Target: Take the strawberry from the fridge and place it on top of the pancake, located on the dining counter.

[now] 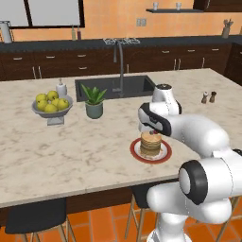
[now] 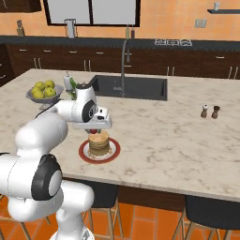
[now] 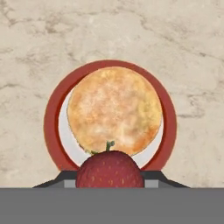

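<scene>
The pancake (image 1: 150,144) is a short tan stack on a white, red-rimmed plate (image 1: 137,152), near the front edge of the beige marble dining counter (image 1: 71,146). My gripper (image 1: 151,131) hovers just above the stack, shut on the small dark red strawberry (image 3: 109,170). In the hand view the berry sits between the dark fingertips (image 3: 65,178), over the near rim of the pancake (image 3: 114,109) and plate (image 3: 51,122). From the right base view the strawberry (image 2: 94,131) hangs under the gripper (image 2: 94,130), just above the pancake (image 2: 99,143). The fridge is out of view.
A grey bowl of yellow-green fruits (image 1: 52,105), a soap dispenser (image 1: 61,88) and a potted plant (image 1: 94,100) stand left of the black sink (image 1: 116,86) with its curved faucet (image 1: 120,61). Salt and pepper shakers (image 1: 208,97) stand at the right. Black stools sit under the counter's front edge.
</scene>
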